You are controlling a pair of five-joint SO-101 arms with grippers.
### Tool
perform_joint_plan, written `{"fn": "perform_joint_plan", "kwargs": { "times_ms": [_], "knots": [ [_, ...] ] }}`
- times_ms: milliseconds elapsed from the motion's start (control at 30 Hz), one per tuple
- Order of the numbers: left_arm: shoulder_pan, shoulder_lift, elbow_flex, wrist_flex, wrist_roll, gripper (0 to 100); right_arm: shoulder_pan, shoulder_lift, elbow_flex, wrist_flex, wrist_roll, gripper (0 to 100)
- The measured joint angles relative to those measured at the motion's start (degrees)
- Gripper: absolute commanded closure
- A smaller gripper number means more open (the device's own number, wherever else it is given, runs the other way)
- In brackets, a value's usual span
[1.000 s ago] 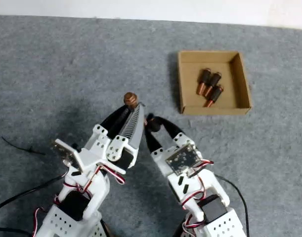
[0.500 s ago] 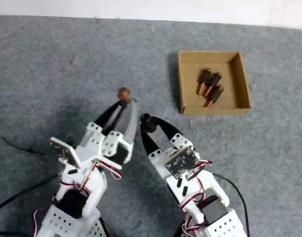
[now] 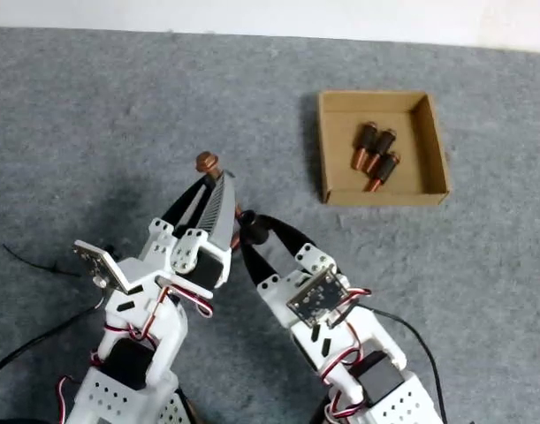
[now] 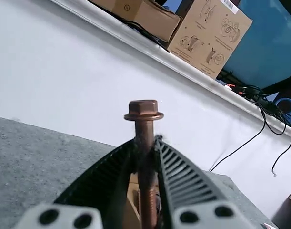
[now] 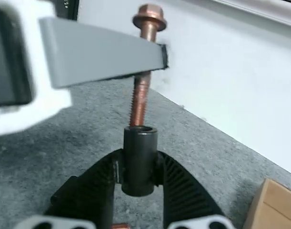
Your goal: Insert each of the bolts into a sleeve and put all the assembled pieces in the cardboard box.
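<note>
Hovering near-left of the brown cardboard box (image 3: 328,150), the left gripper (image 4: 146,143) clamps a copper hex-head bolt (image 4: 144,110) over the dark cylindrical sleeve (image 5: 139,143) pinched by the right gripper (image 5: 139,167). The bolt's slight tilt could jam threads on the rim or lever the sleeve loose.

Grey carpet (image 3: 93,115) across the frame; white strip (image 3: 252,16) along the top edge; thin black wire (image 3: 26,261) at middle left.
</note>
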Motion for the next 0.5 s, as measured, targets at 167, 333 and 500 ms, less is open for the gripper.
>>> {"fn": "perform_joint_plan", "kwargs": {
  "times_ms": [167, 333, 500],
  "knots": [
    [0.26, 0.00, 0.00, 0.00, 0.00, 100, -0.53, 0.00, 1.93, -0.09, 0.00, 99.4],
    [0.18, 0.00, 0.00, 0.00, 0.35, 100, -0.53, 0.00, 1.93, -0.09, 0.00, 99.4],
    [0.26, 0.00, 0.00, 0.00, 0.35, 100, 0.62, 0.00, 1.93, -0.09, 0.00, 99.4]
  ]
}}
